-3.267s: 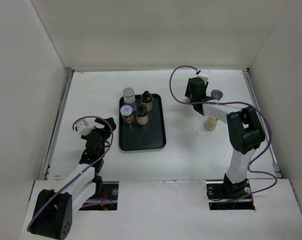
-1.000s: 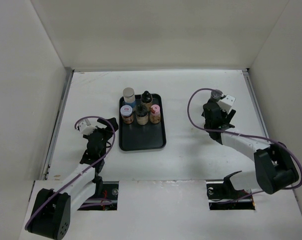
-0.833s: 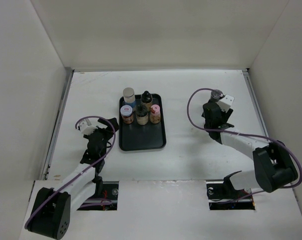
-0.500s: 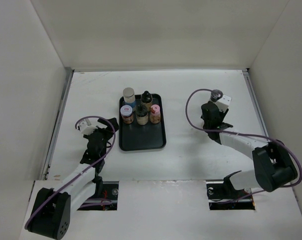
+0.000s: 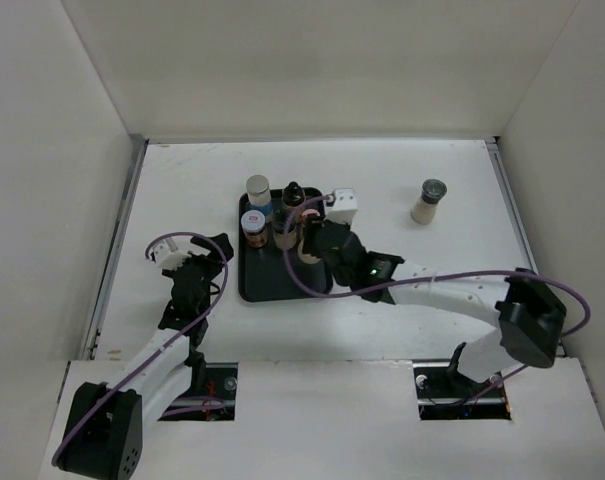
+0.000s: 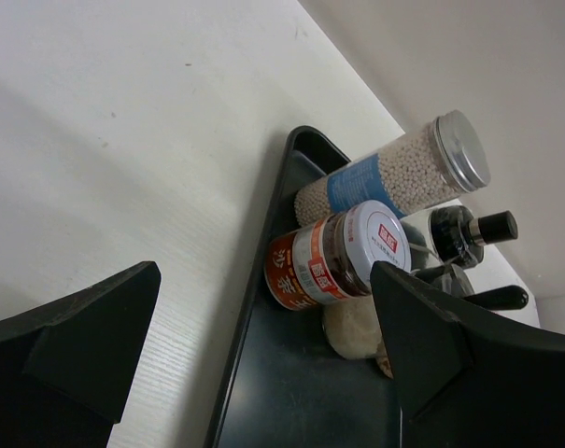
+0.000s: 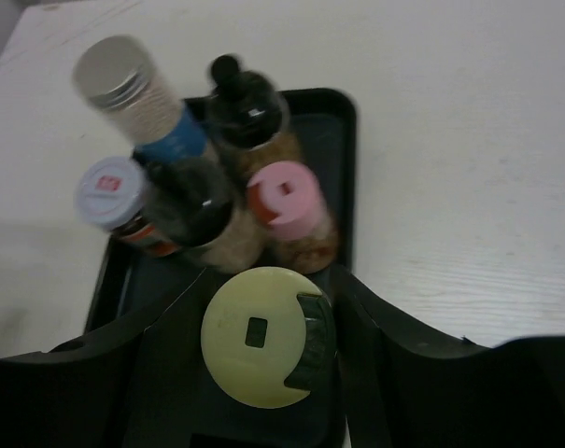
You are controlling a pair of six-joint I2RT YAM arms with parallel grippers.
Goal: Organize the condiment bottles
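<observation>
The black tray (image 5: 282,285) holds several condiment bottles: silver cap (image 5: 258,186), black cap (image 5: 293,194), a red-label jar with a pale cap (image 5: 253,224) and a dark-capped one (image 5: 282,226). My right gripper (image 5: 310,246) hangs over the tray's right side, shut on the cream-capped bottle (image 7: 261,336), just in front of the pink-capped bottle (image 7: 286,201). A dark-grey-capped bottle (image 5: 429,200) stands alone on the table at the right. My left gripper (image 5: 197,268) is open and empty, left of the tray; its view shows the silver-capped bottle (image 6: 403,177) and the red-label jar (image 6: 343,257).
White walls close in the table on the left, back and right. The tray's near half (image 7: 343,121) is bare black. The right arm's purple cable loops over the tray's right part.
My right gripper has swung from the right side of the table to over the tray, carrying the cream-capped bottle. The dark-grey-capped bottle now stands uncovered. The left arm has not moved.
</observation>
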